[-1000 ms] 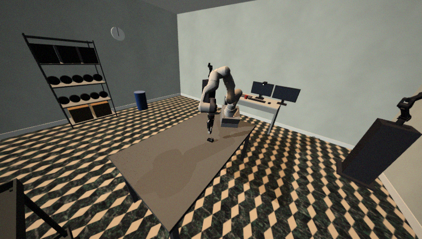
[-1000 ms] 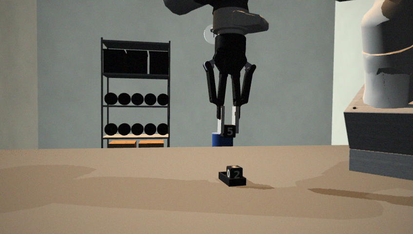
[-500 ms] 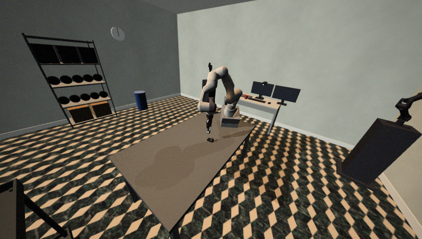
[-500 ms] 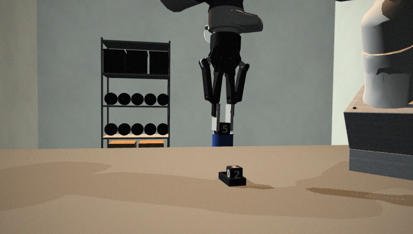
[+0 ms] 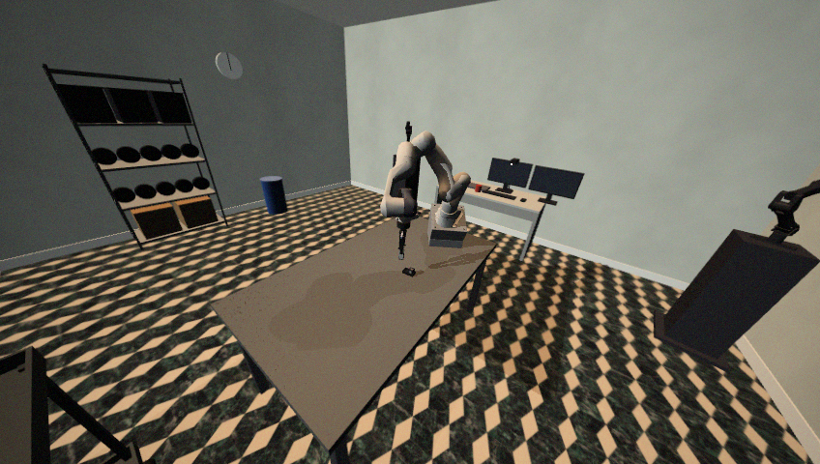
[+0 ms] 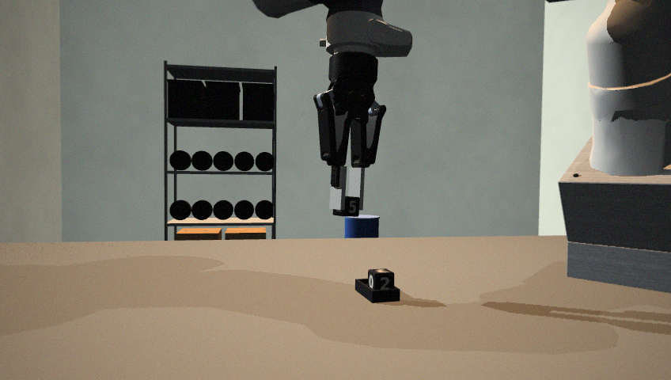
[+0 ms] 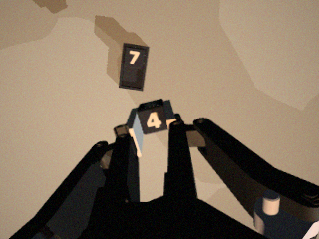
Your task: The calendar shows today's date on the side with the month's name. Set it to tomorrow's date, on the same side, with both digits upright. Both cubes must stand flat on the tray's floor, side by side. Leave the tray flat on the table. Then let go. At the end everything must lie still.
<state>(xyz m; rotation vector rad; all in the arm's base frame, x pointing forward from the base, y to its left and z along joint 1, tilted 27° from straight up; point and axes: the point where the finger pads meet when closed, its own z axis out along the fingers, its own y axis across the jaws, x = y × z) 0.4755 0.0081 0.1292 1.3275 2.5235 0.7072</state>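
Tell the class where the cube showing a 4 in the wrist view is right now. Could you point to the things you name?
The cube (image 6: 352,206) (image 7: 153,119) is between the fingertips of the gripper (image 6: 347,190) (image 7: 153,115), held above the table (image 6: 188,339), clear of the tray (image 6: 385,295).
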